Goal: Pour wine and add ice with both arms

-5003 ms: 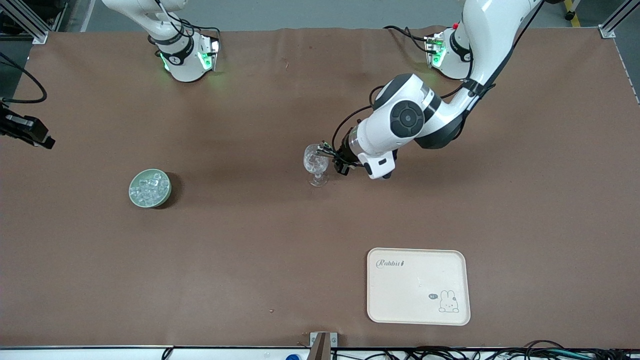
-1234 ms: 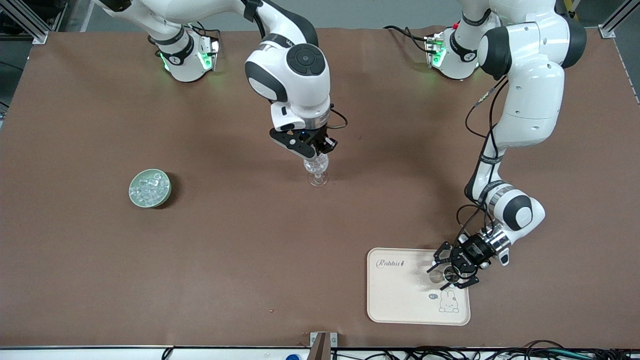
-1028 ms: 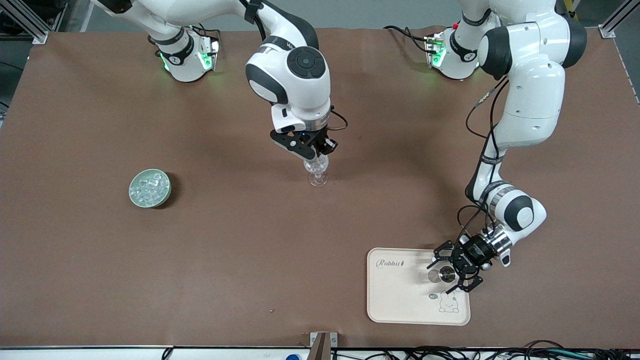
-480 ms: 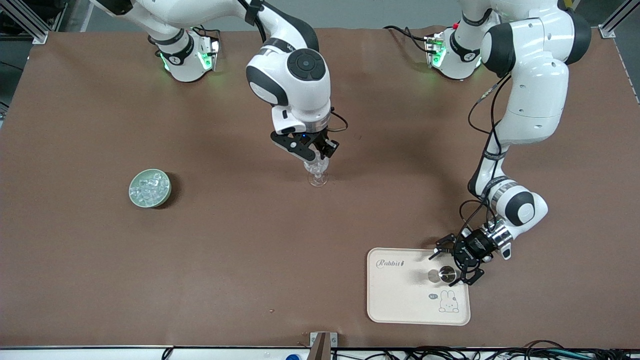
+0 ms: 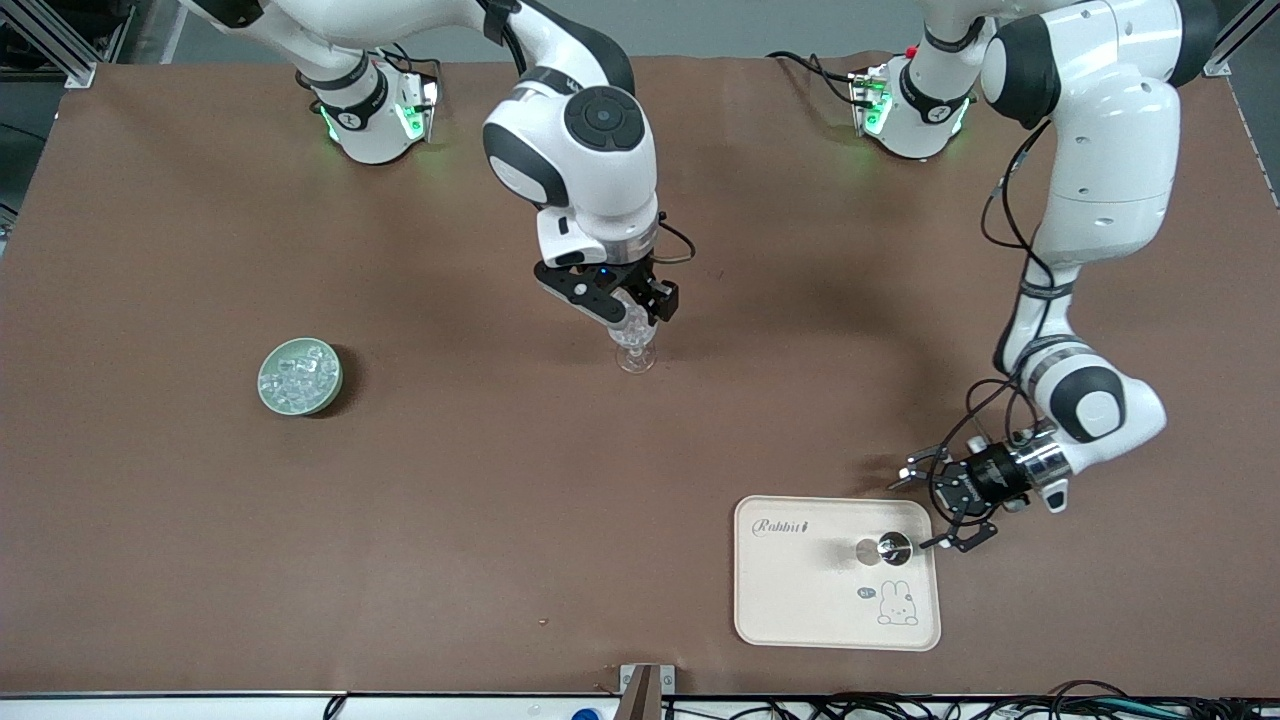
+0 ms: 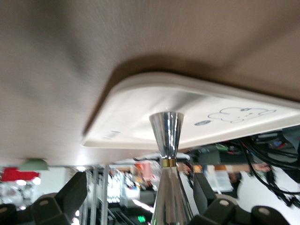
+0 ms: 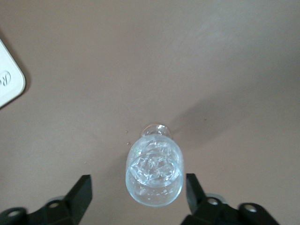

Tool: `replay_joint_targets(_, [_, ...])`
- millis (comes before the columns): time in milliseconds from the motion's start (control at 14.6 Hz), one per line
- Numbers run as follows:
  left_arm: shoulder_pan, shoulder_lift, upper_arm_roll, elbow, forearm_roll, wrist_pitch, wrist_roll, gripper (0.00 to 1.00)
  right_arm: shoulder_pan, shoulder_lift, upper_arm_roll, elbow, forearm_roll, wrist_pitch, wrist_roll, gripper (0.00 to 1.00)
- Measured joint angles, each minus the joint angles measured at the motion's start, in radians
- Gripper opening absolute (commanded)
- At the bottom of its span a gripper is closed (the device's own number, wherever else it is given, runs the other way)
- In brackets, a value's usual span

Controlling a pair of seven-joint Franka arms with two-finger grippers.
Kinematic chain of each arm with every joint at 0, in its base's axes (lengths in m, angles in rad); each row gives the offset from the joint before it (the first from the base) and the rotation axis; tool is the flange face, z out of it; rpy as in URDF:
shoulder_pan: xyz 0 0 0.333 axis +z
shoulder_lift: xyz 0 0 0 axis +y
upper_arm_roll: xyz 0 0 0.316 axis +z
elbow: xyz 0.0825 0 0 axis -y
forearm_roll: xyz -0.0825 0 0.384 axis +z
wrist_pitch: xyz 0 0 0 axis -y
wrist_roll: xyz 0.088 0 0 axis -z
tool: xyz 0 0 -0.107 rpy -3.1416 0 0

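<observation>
We are inspecting the worktop [image 5: 200,560] from the right arm's end toward the left arm's end.

Toward the right arm's end, a pale green bowl [image 5: 300,377] is sitting with the ice [image 5: 297,370] heaped inside it, loose clear cubes, untouched by either gripper.

Near the middle of the worktop, the right gripper [image 5: 625,305] is hanging directly over a stemmed wine glass [image 5: 633,345]. In the right wrist view its jaws are standing wide, one either side of the bowl of the wine glass [image 7: 154,171] and clear of it, gripping nothing. Clear cubes of ice [image 7: 154,162] are already lying inside the glass.

Toward the left arm's end, nearer the front camera, a cream tray [image 5: 800,600] is carrying a small metal jigger [image 5: 893,547], standing upright. The left gripper [image 5: 945,505] is sitting just beside the tray's edge with jaws fully spread, and nothing is between them.

We are judging the ice to be light, hard and slippery: a single cube wants a pinch across two flat faces, squarely, or it will likely squirt out. The glass looks fragile and top-heavy on its narrow foot; a hold at the stem or low on the bowl seems safest. The jigger appears rigid and smooth, best taken at its waist.
</observation>
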Motion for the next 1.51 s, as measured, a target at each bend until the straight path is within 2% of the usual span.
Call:
replay_joint_targets(206, [0.005, -0.059, 0.033, 0.027, 0.291, -0.011, -0.042, 1.0, -0.052, -0.088, -0.001, 0.016, -0.031, -0.115, -0.058, 1.0])
replay_joint_targets(343, [0.014, -0.091, 0.035, 0.091, 0.465, -0.012, -0.077, 1.0, -0.126, -0.169, -0.003, 0.019, -0.032, -0.18, -0.154, 1.0])
replay_joint_targets(548, [0.019, -0.103, 0.033, 0.18, 0.641, -0.014, -0.094, 1.0, -0.238, -0.266, -0.034, 0.019, -0.031, -0.252, -0.327, 1.0])
replay_joint_targets(685, [0.039, -0.107, 0.027, 0.223, 0.704, -0.035, -0.09, 1.0, -0.262, -0.291, -0.117, 0.018, -0.022, -0.255, -0.437, 1.0])
replay_joint_targets(822, [0.059, -0.139, 0.014, 0.25, 0.807, -0.055, -0.059, 1.0, -0.267, -0.306, -0.225, 0.024, 0.048, -0.247, -0.584, 1.0])
replay_joint_targets(1028, [0.1, -0.254, -0.103, 0.258, 1.044, -0.074, 0.024, 1.0, -0.273, -0.362, -0.415, 0.033, 0.179, -0.252, -0.877, 1.0])
replay_joint_targets(1234, [0.114, -0.363, -0.229, 0.249, 1.267, -0.114, 0.088, 1.0, -0.283, -0.408, -0.549, 0.031, 0.249, -0.298, -1.127, 1.0])
replay_joint_targets(1371, [0.116, -0.431, -0.281, 0.226, 1.359, -0.156, 0.166, 1.0, -0.284, -0.433, -0.633, 0.021, 0.288, -0.313, -1.287, 1.0])
replay_joint_targets(1508, [0.116, -0.52, -0.3, 0.177, 1.398, -0.201, 0.29, 1.0, -0.285, -0.462, -0.686, -0.001, 0.3, -0.33, -1.413, 1.0])
